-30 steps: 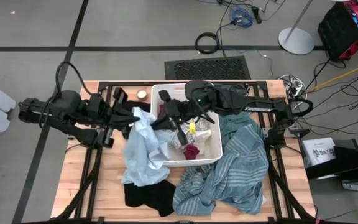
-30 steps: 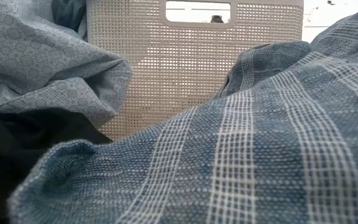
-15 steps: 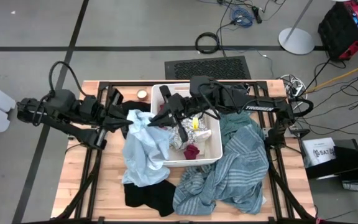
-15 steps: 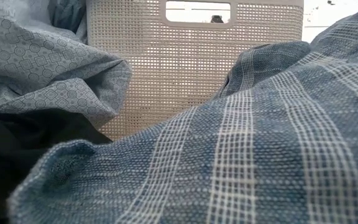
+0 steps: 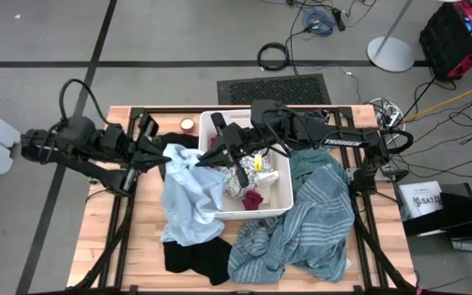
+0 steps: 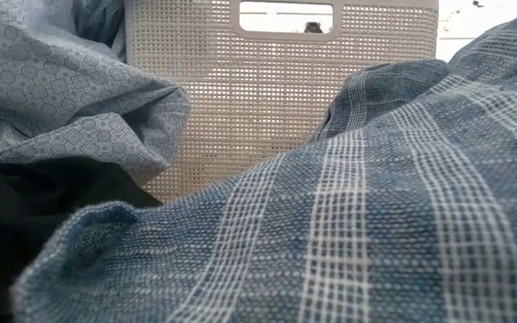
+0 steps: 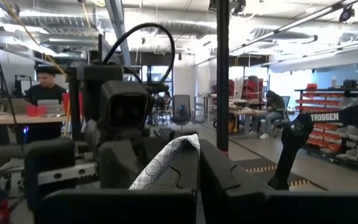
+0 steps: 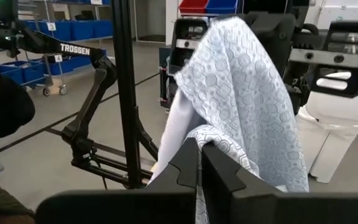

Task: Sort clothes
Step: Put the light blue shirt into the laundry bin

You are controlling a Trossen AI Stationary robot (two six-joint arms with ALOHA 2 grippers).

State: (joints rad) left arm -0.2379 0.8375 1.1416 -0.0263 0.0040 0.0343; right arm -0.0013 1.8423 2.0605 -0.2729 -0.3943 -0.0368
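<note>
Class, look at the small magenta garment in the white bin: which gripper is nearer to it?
Right. The right gripper holds the light blue garment at the bin's left edge, near the magenta garment; the left gripper grips the same cloth farther left.

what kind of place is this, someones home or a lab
Most likely a robotics lab or workshop, not a home: shelving with blue storage bins, exposed ceiling ducts, and loose cables on the grey floor.
</note>
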